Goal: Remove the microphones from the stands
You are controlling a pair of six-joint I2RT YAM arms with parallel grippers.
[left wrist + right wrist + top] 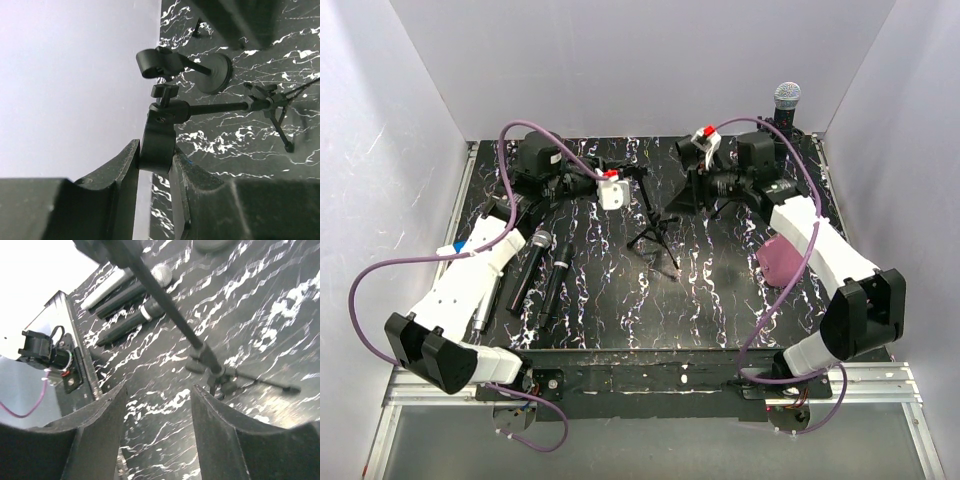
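A black tripod stand (655,235) is held in the air over mid-table. My left gripper (620,182) is shut on the stand's black clip (157,142) at the top of its pole (215,106). No microphone shows in that clip. My right gripper (682,195) is open and empty (159,390), hovering above the table just right of the stand, whose pole (165,300) crosses its view. Two black microphones (535,265) (555,280) lie on the table at the left, also in the right wrist view (135,290). A silver-headed microphone (787,100) stands upright at the back right corner.
A second stand with a round base (215,72) and an apparently empty clip (155,62) stands beyond the held one. A pink object (782,258) lies by the right arm. A grey handle (107,287) lies beside the microphones. White walls enclose three sides.
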